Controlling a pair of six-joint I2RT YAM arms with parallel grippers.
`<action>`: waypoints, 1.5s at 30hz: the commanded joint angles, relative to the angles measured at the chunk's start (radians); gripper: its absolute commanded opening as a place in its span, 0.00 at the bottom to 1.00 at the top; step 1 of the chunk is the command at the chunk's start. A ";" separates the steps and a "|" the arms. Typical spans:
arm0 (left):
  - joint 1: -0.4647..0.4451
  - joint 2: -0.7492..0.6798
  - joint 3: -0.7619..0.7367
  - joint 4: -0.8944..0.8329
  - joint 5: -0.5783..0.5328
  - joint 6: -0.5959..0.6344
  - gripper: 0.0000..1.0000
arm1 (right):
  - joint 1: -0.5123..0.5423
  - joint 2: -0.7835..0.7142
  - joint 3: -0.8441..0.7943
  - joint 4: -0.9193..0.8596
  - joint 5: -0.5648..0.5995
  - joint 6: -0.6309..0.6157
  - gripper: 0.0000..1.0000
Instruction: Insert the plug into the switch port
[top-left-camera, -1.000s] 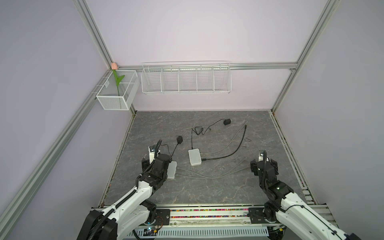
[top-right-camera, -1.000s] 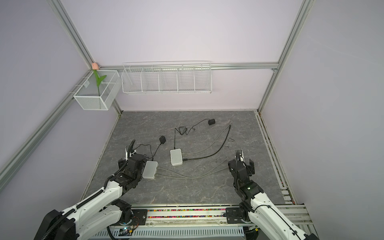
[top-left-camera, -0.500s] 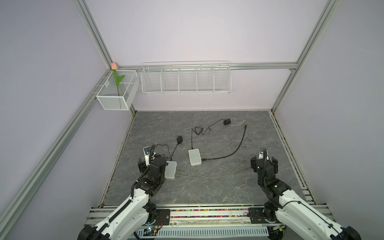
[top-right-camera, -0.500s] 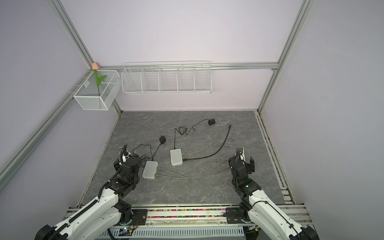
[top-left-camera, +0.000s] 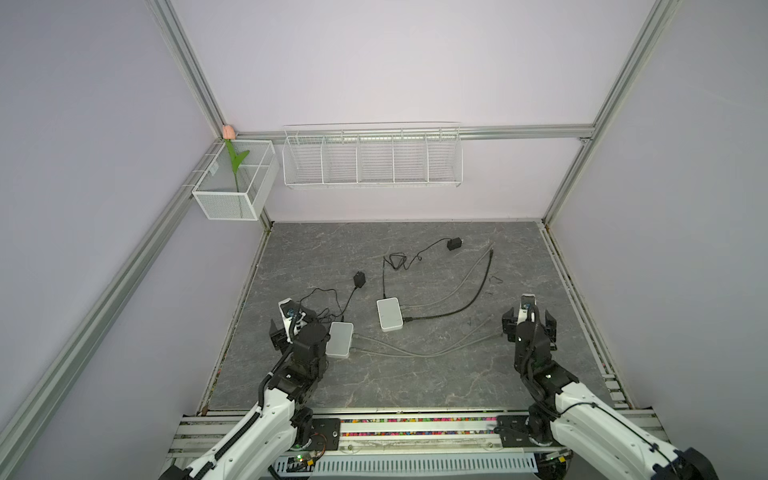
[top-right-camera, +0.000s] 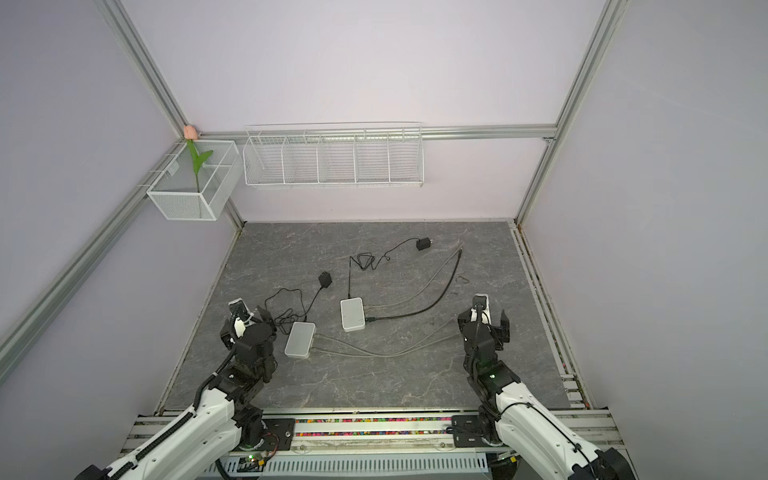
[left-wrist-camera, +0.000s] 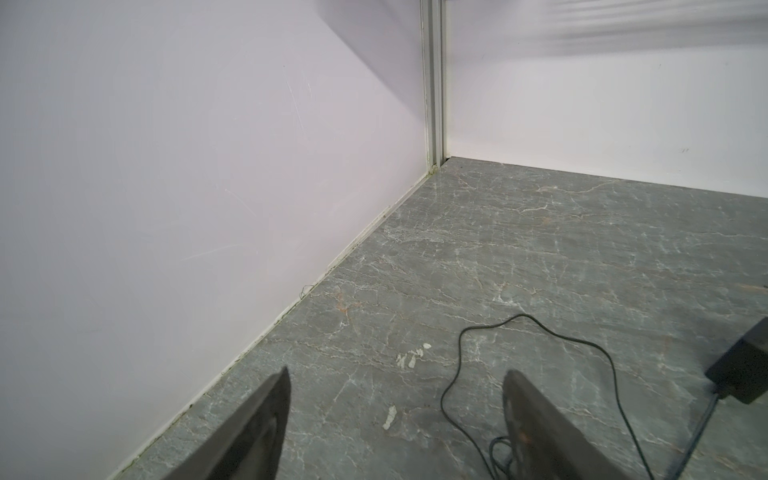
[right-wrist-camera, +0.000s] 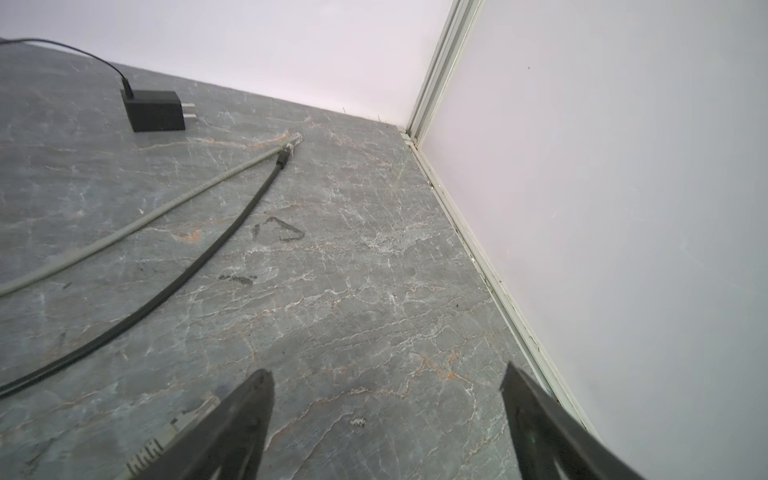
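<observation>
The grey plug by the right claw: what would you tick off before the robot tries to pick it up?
1. Right gripper open and empty: ok.
2. Left gripper open and empty: ok.
3. Grey plug in the right wrist view: ok, lying on the table.
4. Plug between the right fingers: not ok, it lies beside one finger.
5. Free port on the nearer switch: cannot tell, too small.

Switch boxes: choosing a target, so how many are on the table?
2. The near switch box lies beside the left arm; the middle switch box sits mid-table. None appears hidden.
</observation>
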 joint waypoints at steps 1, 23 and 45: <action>0.010 -0.008 -0.021 0.067 -0.036 0.025 0.80 | -0.011 -0.070 -0.049 0.099 -0.025 -0.040 0.89; 0.110 -0.025 -0.114 0.303 0.054 0.042 0.99 | -0.139 -0.236 -0.160 0.200 -0.195 0.007 0.89; 0.223 0.267 -0.024 0.434 0.219 0.018 0.99 | -0.183 0.263 -0.059 0.520 -0.235 -0.002 0.89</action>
